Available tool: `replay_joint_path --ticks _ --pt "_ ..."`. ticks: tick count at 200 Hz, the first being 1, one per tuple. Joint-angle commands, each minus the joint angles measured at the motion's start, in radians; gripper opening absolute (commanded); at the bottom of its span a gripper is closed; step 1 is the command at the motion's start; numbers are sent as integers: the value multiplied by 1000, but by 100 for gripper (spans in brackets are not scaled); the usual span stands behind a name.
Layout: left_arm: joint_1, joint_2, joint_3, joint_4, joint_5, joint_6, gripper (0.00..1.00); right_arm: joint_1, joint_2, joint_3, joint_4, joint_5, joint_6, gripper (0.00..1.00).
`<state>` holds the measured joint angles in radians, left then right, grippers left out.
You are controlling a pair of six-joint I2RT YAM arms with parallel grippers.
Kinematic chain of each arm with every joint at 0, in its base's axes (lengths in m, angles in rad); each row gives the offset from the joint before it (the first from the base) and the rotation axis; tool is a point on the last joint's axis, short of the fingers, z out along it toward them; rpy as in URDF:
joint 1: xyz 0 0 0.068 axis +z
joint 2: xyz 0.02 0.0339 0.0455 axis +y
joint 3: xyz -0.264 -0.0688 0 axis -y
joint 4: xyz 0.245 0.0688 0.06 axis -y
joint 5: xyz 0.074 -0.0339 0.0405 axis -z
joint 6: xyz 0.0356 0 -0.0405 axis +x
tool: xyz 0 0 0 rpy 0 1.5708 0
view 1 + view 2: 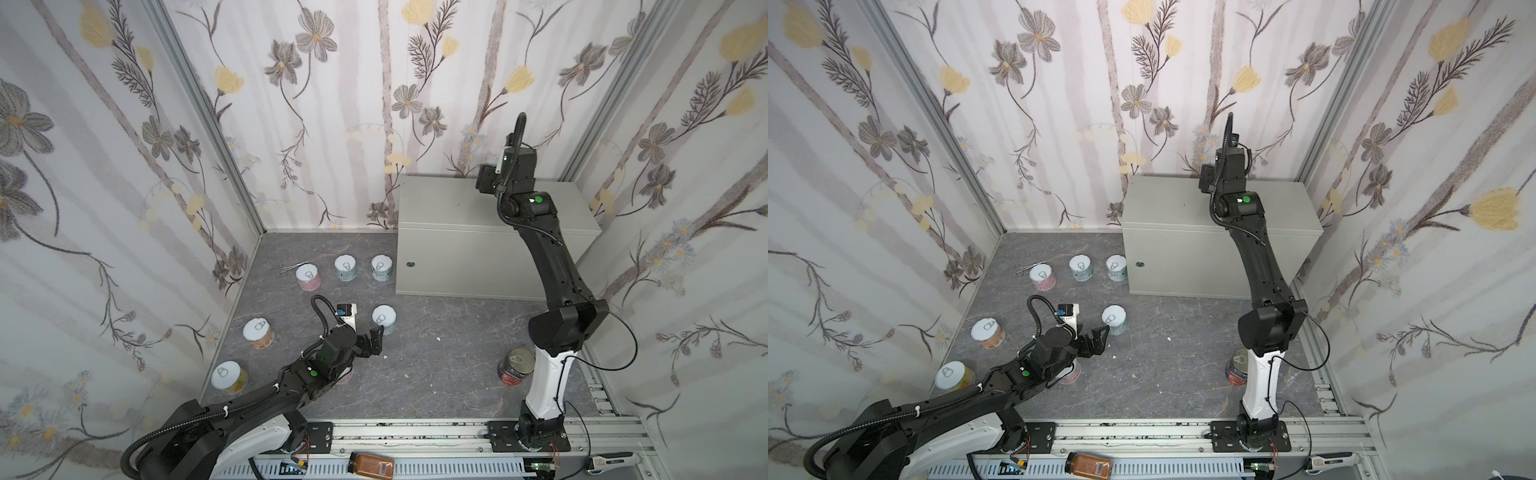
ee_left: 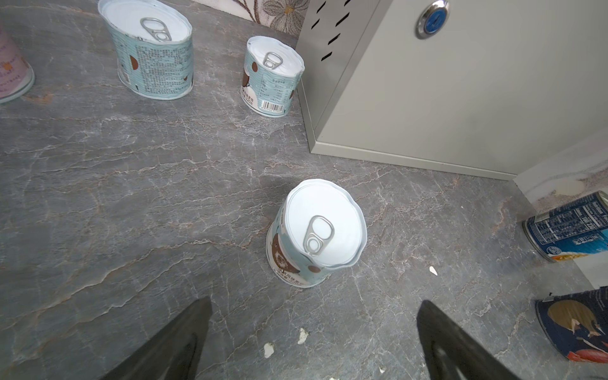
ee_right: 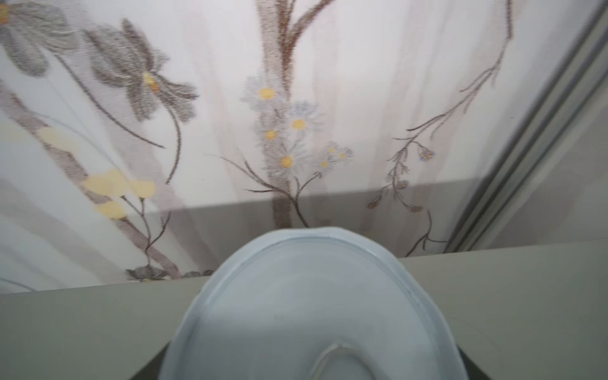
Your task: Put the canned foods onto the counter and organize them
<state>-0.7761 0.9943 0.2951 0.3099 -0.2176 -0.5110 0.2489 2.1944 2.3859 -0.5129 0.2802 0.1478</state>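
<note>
The right gripper [image 1: 487, 179] is clamped on a pale-lidded can [image 3: 309, 312] above the counter [image 1: 449, 208], near the back wall. Whether the can base touches the top cannot be told. Releasing before contact would likely drop or tip it. The left gripper [image 1: 374, 340] stands wide apart, low over the floor, with a pale blue can [image 2: 320, 230] just ahead, not yet between the jaws. An off-centre advance could topple this can, and its dented rim may let the grip slip.
</note>
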Motion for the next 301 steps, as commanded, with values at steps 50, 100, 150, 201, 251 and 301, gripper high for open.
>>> replay_joint_path --ticks 50,100,150,201,251,301 --pt "0 -9 1 44 -19 2 100 88 63 70 71 -24 5 46" --pt "-3 -9 2 43 -18 -1 100 171 128 148 124 -41 39 44" --pt "-4 -7 3 44 -23 -3 100 206 156 150 160 -56 55 47" --pt "-4 -1 18 44 -23 6 100 229 173 151 154 -54 45 46" --pt "-5 3 24 44 -22 6 100 260 178 150 157 -62 38 47" --pt "-5 6 35 43 -16 8 100 273 194 151 147 -38 21 62"
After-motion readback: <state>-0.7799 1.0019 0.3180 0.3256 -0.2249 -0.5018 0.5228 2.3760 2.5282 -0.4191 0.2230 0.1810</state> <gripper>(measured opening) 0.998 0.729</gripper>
